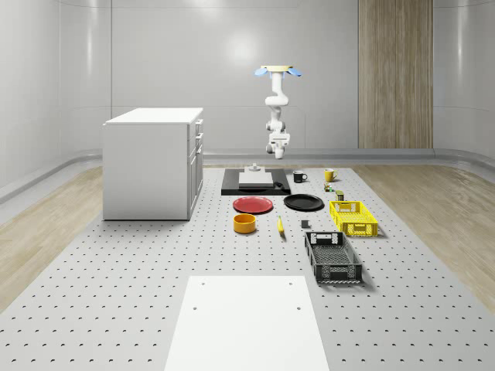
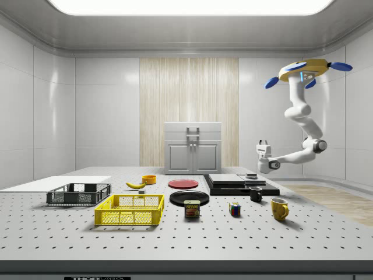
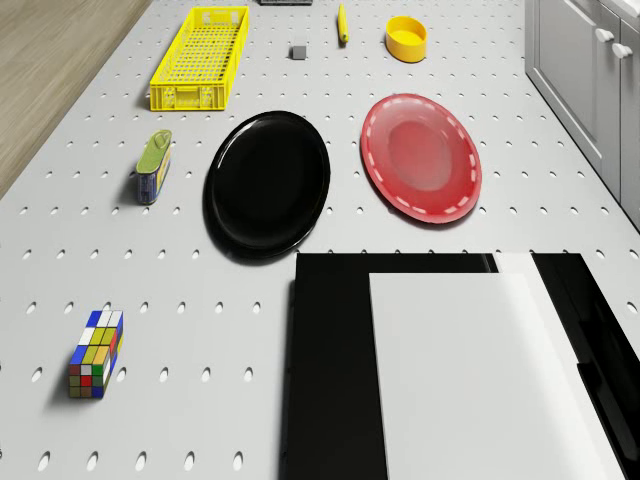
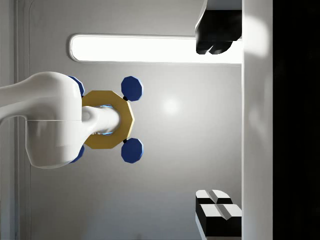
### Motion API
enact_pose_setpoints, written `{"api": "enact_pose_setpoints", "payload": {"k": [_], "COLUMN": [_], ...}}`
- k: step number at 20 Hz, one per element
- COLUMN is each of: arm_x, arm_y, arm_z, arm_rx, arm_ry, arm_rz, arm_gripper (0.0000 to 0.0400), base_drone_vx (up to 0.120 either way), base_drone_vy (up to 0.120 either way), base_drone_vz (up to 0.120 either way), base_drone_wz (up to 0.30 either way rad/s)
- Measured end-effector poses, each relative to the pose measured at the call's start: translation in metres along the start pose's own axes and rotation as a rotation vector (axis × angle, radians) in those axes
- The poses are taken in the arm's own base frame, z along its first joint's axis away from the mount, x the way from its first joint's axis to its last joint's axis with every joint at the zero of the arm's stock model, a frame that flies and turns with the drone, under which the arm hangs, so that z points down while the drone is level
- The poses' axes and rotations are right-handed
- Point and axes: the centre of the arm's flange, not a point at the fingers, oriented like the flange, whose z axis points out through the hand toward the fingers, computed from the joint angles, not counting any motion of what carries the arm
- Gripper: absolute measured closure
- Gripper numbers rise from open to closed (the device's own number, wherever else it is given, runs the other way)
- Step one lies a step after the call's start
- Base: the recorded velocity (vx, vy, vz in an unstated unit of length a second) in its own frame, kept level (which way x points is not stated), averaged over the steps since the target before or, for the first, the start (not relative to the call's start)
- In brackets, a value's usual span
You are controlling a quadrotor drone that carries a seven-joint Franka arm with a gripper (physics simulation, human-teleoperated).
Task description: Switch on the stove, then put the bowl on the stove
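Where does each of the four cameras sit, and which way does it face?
Whole-scene: high at the table's near end, facing the stove; hovering drone, arm, gripper.
Side: table level, looking across; drone, arm, gripper.
Drone: faces down on the stove, black plate, red plate.
Wrist: points up at the drone.
All but the wrist view share the plates.
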Motion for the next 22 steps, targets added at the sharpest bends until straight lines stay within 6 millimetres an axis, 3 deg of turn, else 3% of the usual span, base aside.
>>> {"api": "enact_pose_setpoints", "payload": {"k": [5, 22], "arm_x": [-0.001, -0.014], "arm_y": [0.000, -0.011], "arm_z": [0.000, 0.002], "arm_rx": [-0.001, -0.114], "arm_ry": [0.007, 0.137], "arm_rz": [0.000, -0.002], "arm_gripper": [0.0000, 0.0000], "base_drone_vx": [0.104, 0.000], "base_drone_vy": [0.000, -0.120], "base_drone_vz": [0.000, 0.000], "base_drone_wz": [0.000, 0.000]}}
